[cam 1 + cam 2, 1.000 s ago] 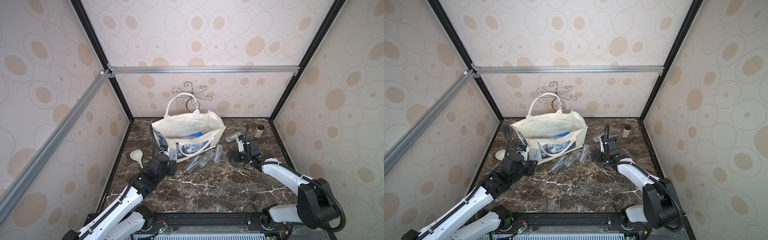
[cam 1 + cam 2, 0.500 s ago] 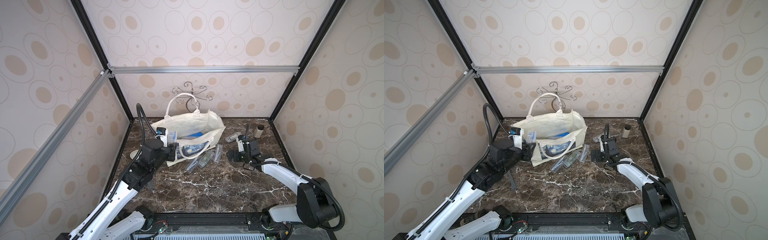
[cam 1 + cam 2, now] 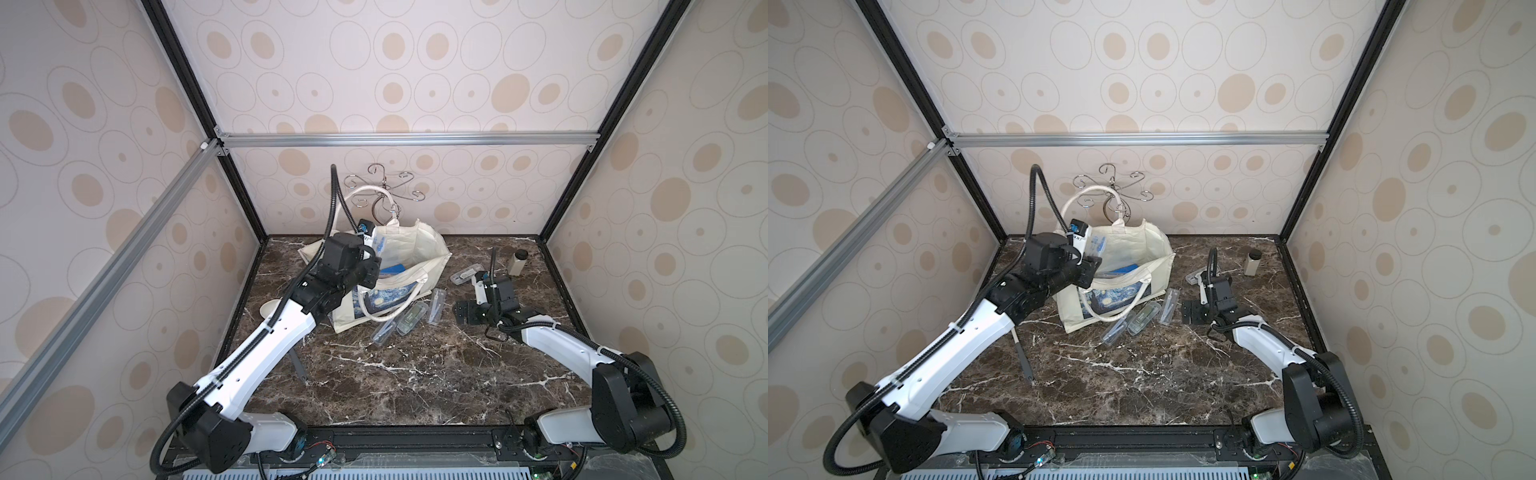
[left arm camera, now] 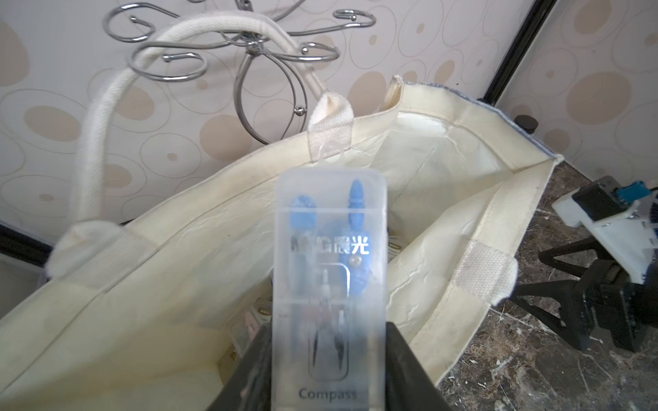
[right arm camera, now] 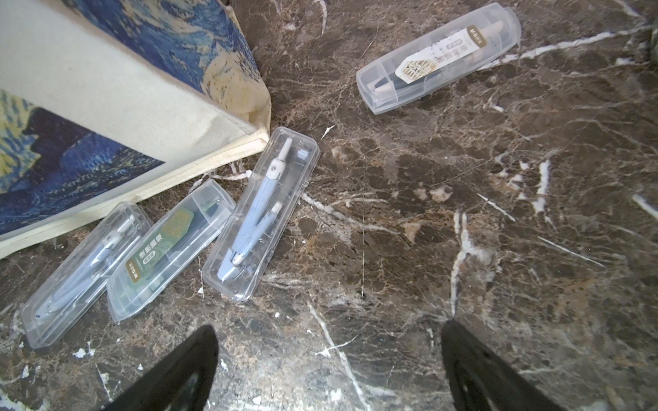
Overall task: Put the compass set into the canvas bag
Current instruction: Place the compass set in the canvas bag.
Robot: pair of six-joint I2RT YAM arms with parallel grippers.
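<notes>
While the left end effector [image 4: 327,332] clamps it, the compass set [image 4: 329,249] juts ahead.

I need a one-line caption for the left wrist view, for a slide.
Left gripper holding a clear compass case over the open mouth of the canvas bag.

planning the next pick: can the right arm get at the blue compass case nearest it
Probably yes. The right gripper hangs open over bare table near that blue case, which lies flat with nothing on it. The bag corner and a green-label case sit close beside it.
</notes>
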